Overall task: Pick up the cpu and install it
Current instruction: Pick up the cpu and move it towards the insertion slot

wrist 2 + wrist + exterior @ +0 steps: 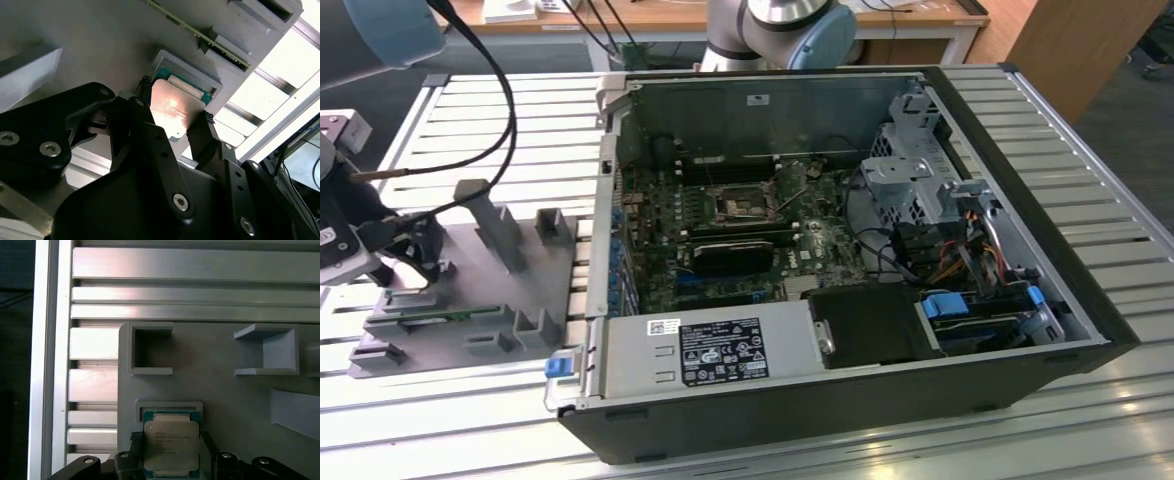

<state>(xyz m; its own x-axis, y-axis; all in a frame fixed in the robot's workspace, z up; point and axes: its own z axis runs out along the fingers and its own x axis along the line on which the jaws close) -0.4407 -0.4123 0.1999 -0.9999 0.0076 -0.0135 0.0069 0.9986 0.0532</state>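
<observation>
Grey fixture tray [215, 390] on slatted table [200, 270]: pincer [176, 101] straddles cpu [171, 445]; cannot tell if clamped.

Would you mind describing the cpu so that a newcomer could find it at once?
To the exterior view's left of the open black computer case lies a grey plastic fixture tray. In a framed pocket near its edge sits the small flat square chip, whose shiny silver metal top stands out from the dull grey brackets.
</observation>
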